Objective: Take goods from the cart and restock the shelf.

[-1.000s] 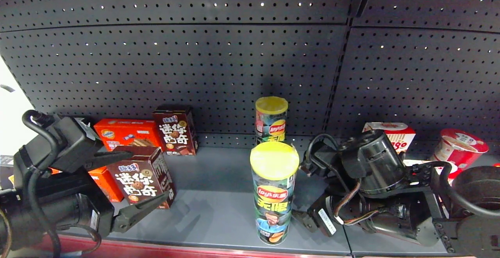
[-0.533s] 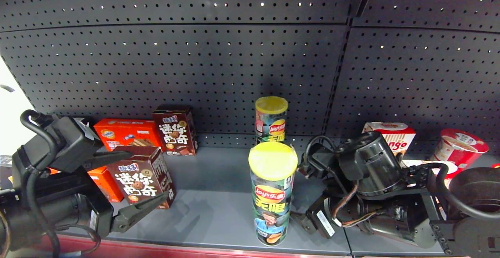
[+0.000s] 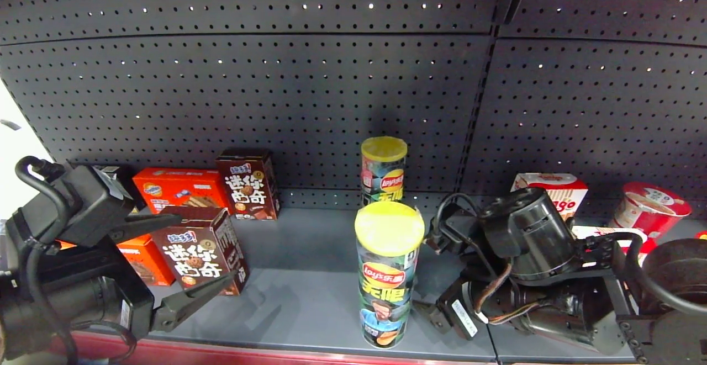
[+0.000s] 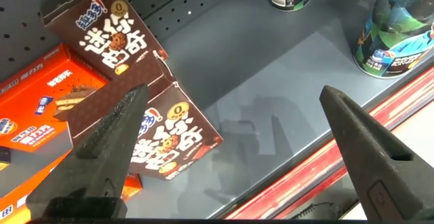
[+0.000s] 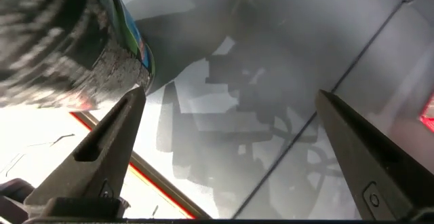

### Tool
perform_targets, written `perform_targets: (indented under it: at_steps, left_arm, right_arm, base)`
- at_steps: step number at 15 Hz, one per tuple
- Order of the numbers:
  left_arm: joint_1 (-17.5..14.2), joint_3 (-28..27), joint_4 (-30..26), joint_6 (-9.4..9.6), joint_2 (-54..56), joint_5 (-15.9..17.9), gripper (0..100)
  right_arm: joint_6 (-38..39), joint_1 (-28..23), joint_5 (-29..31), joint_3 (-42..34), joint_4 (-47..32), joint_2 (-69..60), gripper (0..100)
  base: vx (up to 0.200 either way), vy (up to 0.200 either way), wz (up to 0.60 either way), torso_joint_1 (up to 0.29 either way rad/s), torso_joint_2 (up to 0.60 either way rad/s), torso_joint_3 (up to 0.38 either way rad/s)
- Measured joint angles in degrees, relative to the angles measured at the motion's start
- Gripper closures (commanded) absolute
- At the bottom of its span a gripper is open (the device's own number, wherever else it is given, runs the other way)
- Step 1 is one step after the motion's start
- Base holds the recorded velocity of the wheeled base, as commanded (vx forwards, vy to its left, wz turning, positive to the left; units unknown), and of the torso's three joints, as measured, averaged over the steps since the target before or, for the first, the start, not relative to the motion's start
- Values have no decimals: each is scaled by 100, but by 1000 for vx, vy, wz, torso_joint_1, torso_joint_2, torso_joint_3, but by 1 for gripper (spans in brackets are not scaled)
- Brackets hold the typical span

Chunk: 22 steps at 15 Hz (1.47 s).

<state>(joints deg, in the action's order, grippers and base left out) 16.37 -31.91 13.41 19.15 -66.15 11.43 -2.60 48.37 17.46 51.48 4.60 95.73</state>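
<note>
Left gripper [image 3: 207, 246] gapes wide, empty, lower left by the brown box [image 3: 190, 260]; right gripper [image 5: 230, 96], equally spread and empty, beside the front chips can [image 3: 386, 276].

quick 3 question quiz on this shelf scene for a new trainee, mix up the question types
1. True or false: the left gripper is shut.
2. Pick one: the lid of the front can is A red, B yellow, C blue.
3. Fill in: the right gripper is open and sits on the robot's ____ side of the front can.
Key: 1 false; 2 B; 3 right.
</note>
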Motion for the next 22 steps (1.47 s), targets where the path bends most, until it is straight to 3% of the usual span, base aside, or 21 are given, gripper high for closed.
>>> perform_targets:
  at_steps: [11, 18, 20, 22]
  left_arm:
    - [-229, 0, -24, -18, 540, -35, 0]
    - [-232, 15, -22, -24, 606, -20, 0]
    - [-234, 17, -15, -273, 610, -30, 0]
    - [-221, -20, -4, -347, 612, -30, 0]
  right_arm:
    - [33, -627, 154, 435, -138, -1531, 0]
    - [41, -48, 129, -335, -48, -1558, 0]
    - [44, 101, 121, -418, 38, -1370, 0]
    - [44, 179, 139, -451, 143, -1140, 0]
  base:
    - [0, 0, 0, 0, 0, 0]
    - [0, 0, 0, 0, 0, 0]
    - [0, 0, 0, 0, 0, 0]
    - [0, 0, 0, 0, 0, 0]
